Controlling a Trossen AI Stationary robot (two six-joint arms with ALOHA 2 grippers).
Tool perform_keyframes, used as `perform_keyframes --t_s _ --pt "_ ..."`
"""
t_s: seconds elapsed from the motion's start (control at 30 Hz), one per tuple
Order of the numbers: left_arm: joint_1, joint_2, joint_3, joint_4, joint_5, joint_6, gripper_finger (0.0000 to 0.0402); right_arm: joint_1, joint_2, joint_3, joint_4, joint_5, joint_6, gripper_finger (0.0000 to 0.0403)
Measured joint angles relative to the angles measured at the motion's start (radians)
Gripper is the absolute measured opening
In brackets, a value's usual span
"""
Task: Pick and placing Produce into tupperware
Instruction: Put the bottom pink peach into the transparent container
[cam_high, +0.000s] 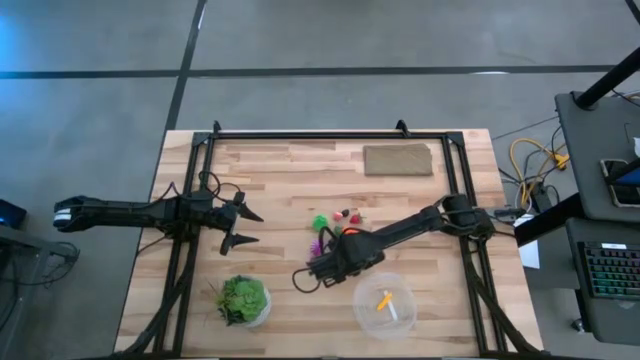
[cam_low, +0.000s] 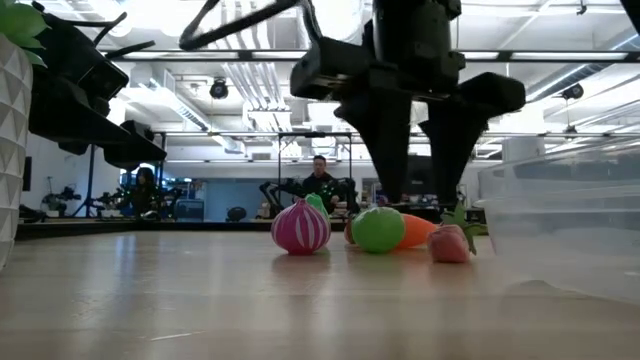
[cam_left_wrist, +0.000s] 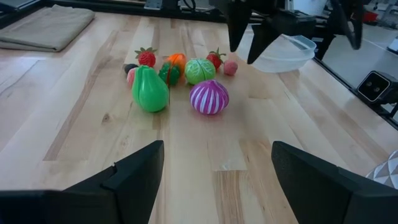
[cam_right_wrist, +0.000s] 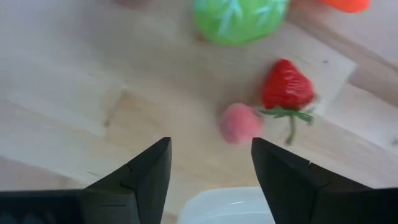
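Tupperware (cam_high: 385, 305), lower right of frame, holds one yellow-orange piece; I count remaining produce (cam_high: 338, 219) on bench. Right gripper (cam_right_wrist: 210, 168) jaws spread, empty, above pink piece (cam_right_wrist: 240, 123). Left gripper (cam_high: 240, 225) spread, idle.

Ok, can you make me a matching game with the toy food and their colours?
Things:
1. pear
2. onion
3. strawberry
4. piece inside the tupperware

Colours:
A. red
B. yellow-orange
C. plain green
D. magenta with white stripes

Pairs: 1-C, 2-D, 3-A, 4-B
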Motion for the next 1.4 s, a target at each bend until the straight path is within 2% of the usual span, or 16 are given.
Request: perform_keyframes --t_s 0.47,0.83,1.07,1.2,1.4 --pt "0.000 0.000 0.000 0.000 0.000 0.000 0.0283 0.001 0.002 -0.008 -0.040 -0.054 0.081 0.0215" --pt "0.000 0.000 0.000 0.000 0.000 0.000 0.0283 -0.013 0.003 -0.087 0.017 -0.065 0.078 0.0215" --pt "0.000 0.000 0.000 0.000 0.000 0.000 0.0283 -0.037 0.004 -0.121 0.116 -0.064 0.070 0.0215" --pt "0.000 0.000 0.000 0.000 0.000 0.000 0.0283 -0.047 0.004 -0.133 0.108 -0.034 0.070 0.0215" --pt "0.000 0.000 0.000 0.000 0.000 0.000 0.0283 -0.048 0.004 -0.157 0.111 -0.045 0.043 0.0214"
